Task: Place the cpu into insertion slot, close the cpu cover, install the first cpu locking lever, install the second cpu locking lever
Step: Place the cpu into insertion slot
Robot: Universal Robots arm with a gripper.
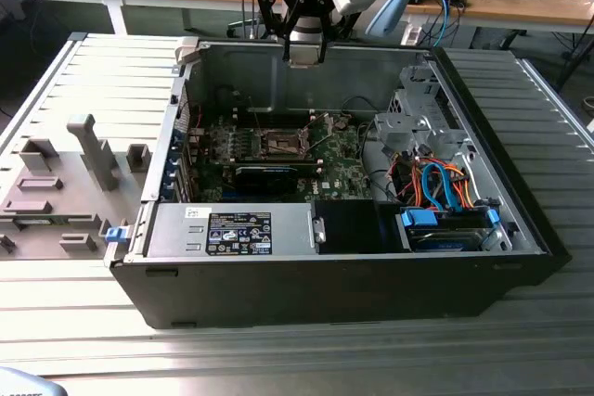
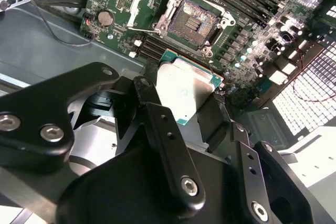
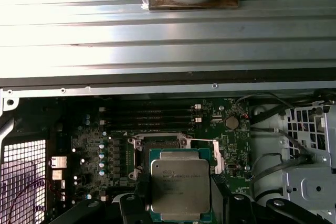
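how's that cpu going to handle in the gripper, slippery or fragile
The cpu is a thin flat square with a smooth metal top, so probably stiff, light and unlikely to roll. Held by its edges in the gripper, it might slip or tilt. Its green rim looks thin, so hard squeezing may damage it.

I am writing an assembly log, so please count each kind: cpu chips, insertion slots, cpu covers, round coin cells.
cpu, flat square silver-grey chip held by the black gripper: 1
insertion slot, square black socket with silver rim: 1
cpu cover, thin silver metal frame, swung open: 1
coin cell, round silver disc: 1
Total: 4
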